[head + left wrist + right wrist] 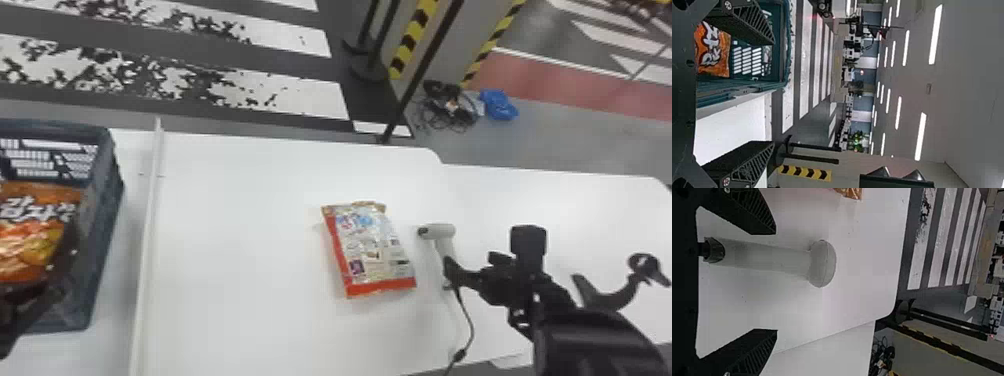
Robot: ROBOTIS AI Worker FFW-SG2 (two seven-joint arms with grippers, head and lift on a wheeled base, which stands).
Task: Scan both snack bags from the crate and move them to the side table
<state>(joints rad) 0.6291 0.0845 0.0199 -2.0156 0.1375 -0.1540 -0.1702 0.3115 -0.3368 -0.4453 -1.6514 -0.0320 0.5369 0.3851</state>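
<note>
- Step, my read: scanning the 1st bag. Desk bag (372, 250) lies flat on the desk (240, 225), btwn crate (107, 215) and scanner (442, 231); can't tell if it's been scanned.
- R gripper (776, 281): fingers wide apart, scanner handle reaching in btwn them, no grip on it.
- L gripper (774, 92): fingers apart too, empty, at the crate.
- 2nd bag (30, 235) is in the crate, partly behind the L arm in head view.
- Next, prob: if scan's pending, R closes on the handle, lifts a bit and aims the head at the desk bag's code; L can wait. If done, desk bag goes to the side table; can't tell for sure which part that is.
- Cable (470, 325) runs from the scanner twd the near edge; could snag or drag on a lift.
- Edges: raised strip (145, 240) btwn crate and desk bag, so bag 2 needs lifting over crate wall + strip.
- Room: wide bare stretch btwn strip and desk bag, good for bag 2. Scanner sits just beside the desk bag, so tight there; a low R swing could nudge it.
</note>
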